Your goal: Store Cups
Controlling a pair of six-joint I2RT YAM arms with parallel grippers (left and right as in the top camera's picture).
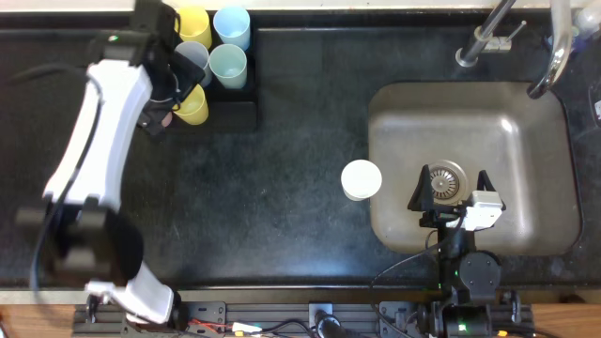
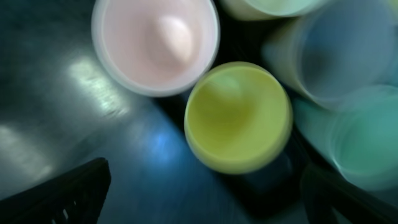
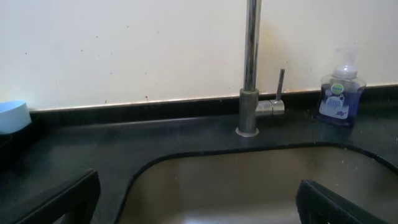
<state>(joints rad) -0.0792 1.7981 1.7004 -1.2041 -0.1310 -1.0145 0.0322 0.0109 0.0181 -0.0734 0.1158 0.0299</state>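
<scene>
The white cup (image 1: pixel 362 179), standing on the desk (image 1: pixel 282 197) just left of the sink (image 1: pixel 399 117), looks light, stiff and slick, so pinch its rim; the left end effector (image 2: pixel 205 186) hangs spread above the yellow cup (image 2: pixel 238 118) in the far-left rack (image 1: pixel 235 115).

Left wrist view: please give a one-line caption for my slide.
Open left hand above a yellow cup, next to a pink cup, a blue cup and a teal cup.

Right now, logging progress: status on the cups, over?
Left gripper open above yellow cup at rack. Right gripper open over sink. White cup loose on counter, nothing blocking it.
</scene>
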